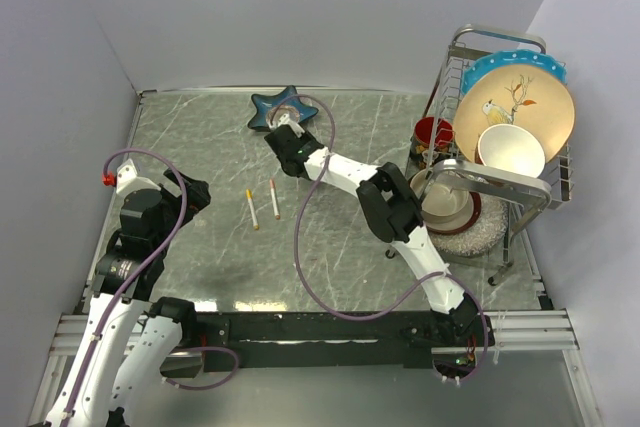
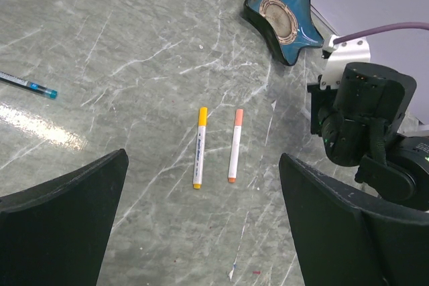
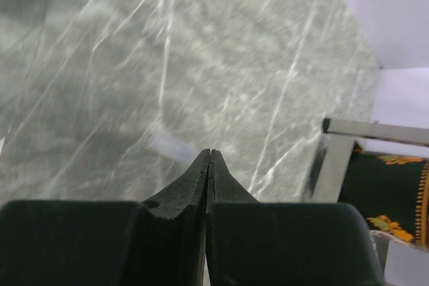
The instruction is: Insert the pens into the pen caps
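Two white stick pens lie side by side on the grey marble table. The left pen (image 2: 198, 149) (image 1: 252, 209) carries a yellow cap (image 2: 202, 115) on its far end. The right pen (image 2: 234, 149) (image 1: 275, 199) carries a red-orange cap (image 2: 238, 117). My left gripper (image 2: 203, 160) (image 1: 195, 195) is open and empty, above and short of the pens. My right gripper (image 3: 210, 152) (image 1: 285, 142) is shut on nothing, just beyond the pens near the blue dish. Its black body shows in the left wrist view (image 2: 362, 112).
A blue star-shaped dish (image 1: 275, 107) (image 2: 281, 11) sits at the back. A dish rack (image 1: 505, 147) with plates, bowls and a red mug stands at the right. A blue-tipped pen (image 2: 30, 85) lies at the left. A pale blurred bit (image 3: 167, 145) lies by the right fingertips.
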